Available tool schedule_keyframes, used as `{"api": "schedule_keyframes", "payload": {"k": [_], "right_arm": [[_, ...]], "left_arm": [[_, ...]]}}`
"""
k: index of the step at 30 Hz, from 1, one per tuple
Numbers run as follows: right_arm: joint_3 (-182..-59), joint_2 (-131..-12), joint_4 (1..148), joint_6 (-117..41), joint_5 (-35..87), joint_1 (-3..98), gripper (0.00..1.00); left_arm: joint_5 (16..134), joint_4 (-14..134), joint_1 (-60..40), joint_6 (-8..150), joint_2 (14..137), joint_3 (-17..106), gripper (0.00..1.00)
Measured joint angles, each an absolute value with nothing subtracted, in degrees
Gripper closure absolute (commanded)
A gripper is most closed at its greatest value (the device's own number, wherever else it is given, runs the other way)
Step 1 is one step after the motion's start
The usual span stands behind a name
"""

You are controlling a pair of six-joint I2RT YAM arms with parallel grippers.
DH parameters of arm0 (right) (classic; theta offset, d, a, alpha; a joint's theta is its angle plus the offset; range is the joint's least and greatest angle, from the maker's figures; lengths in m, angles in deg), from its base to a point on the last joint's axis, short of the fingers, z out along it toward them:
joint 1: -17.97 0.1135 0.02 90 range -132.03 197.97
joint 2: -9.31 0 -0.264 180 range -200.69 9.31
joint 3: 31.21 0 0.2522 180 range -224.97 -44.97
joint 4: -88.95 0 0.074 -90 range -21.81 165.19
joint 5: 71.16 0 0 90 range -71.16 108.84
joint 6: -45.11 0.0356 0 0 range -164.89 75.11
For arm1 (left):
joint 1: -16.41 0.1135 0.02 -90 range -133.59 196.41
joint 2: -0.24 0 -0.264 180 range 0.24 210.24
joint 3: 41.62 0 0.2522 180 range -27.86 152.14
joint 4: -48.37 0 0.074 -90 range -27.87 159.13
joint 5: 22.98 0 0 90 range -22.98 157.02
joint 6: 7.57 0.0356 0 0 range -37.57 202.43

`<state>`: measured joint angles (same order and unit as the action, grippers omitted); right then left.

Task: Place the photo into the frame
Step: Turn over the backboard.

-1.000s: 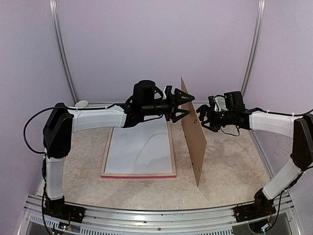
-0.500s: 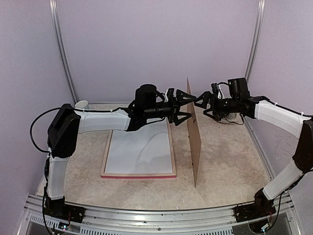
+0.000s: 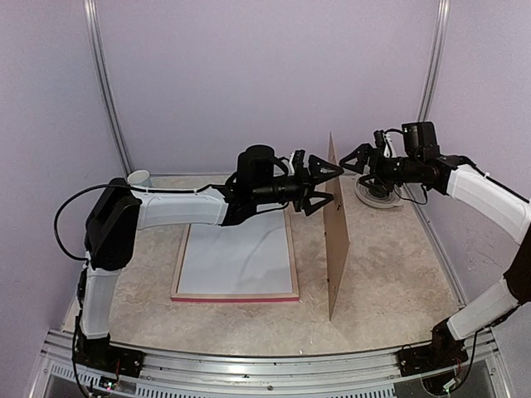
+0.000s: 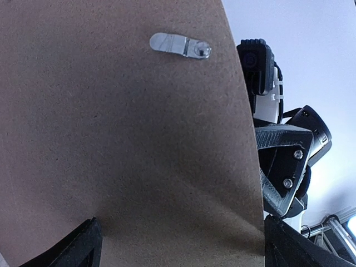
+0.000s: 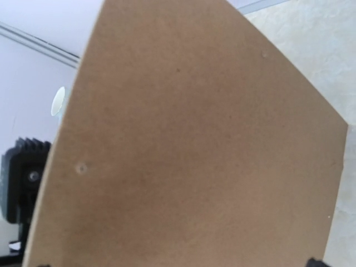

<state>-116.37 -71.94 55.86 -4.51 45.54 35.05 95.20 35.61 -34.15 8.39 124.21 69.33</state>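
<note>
The frame (image 3: 235,296) lies flat on the table with its pale wood back up and a pink edge along the near rail. A white sheet (image 3: 236,257) fills it; the photo's printed face is not in view. A plain brown backing board (image 3: 336,240) stands upright on its edge to the right of the frame. My left gripper (image 3: 330,184) is open against the board's left face (image 4: 122,139), where a metal clip (image 4: 181,45) shows. On the other side, near the board's top, my right gripper (image 3: 353,166) is open and faces the board (image 5: 189,150). Neither holds anything.
A white cup (image 3: 139,177) stands at the back left corner. A round white object (image 3: 377,192) sits at the back right, under the right arm. Metal posts and pale walls close in the table.
The left jaws have opened fully and moved right with the board's top edge. The right gripper has risen and drawn back to the right. The board still stands upright.
</note>
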Motion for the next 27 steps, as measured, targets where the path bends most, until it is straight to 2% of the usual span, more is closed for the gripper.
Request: {"api": "schedule_keyframes", "payload": {"k": [13, 27], "right_arm": [[-112.7, -67.94, 55.64, -2.08, 46.35, 31.81, 0.01], [-102.97, -64.73, 69.82, 8.12, 57.49, 28.77, 0.01]], "left_arm": [[95.18, 35.58, -35.51, 9.41, 126.11, 72.06, 0.01], [95.33, 34.78, -35.79, 8.98, 127.48, 71.71, 0.01]]}}
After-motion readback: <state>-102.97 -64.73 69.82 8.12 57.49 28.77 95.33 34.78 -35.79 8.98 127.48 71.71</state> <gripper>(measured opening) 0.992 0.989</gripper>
